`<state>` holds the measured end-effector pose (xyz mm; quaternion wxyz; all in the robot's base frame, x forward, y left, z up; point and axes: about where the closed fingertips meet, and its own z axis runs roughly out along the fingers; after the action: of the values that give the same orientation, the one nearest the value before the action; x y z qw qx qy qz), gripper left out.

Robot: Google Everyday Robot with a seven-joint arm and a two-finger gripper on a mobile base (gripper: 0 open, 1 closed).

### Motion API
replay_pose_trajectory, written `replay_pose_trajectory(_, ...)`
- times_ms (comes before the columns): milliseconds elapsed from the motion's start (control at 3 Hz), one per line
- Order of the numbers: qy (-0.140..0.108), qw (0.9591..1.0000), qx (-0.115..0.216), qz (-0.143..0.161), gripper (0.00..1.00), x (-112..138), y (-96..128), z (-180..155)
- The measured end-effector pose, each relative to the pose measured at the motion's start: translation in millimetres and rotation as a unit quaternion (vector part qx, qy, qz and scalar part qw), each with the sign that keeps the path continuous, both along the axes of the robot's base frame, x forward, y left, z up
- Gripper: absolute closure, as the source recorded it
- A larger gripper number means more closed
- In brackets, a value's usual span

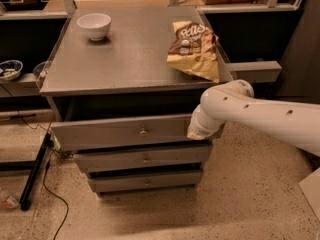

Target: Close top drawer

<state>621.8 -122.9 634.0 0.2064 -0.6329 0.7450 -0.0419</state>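
Observation:
The top drawer [120,132] is a wide grey drawer front with a small round silver knob [143,132] at its centre. It stands pulled out a little from the grey cabinet, with a dark gap above it. My white arm comes in from the right. The gripper [196,132] is at the right end of the drawer front, pressed against it. The arm's wrist covers the fingers.
Two narrower grey drawers [145,159] sit below the top one. On the cabinet top [125,59] stand a white bowl [94,25] at the back left and a chip bag [194,49] at the right. A black stand leg [34,171] lies on the floor at left.

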Motion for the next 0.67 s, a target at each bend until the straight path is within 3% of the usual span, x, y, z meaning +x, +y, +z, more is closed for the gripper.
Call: replay_pose_trajectory(667, -0.030, 0.9995, -0.005, 0.003, 0.97, 32.9, 2.2, 7.3)
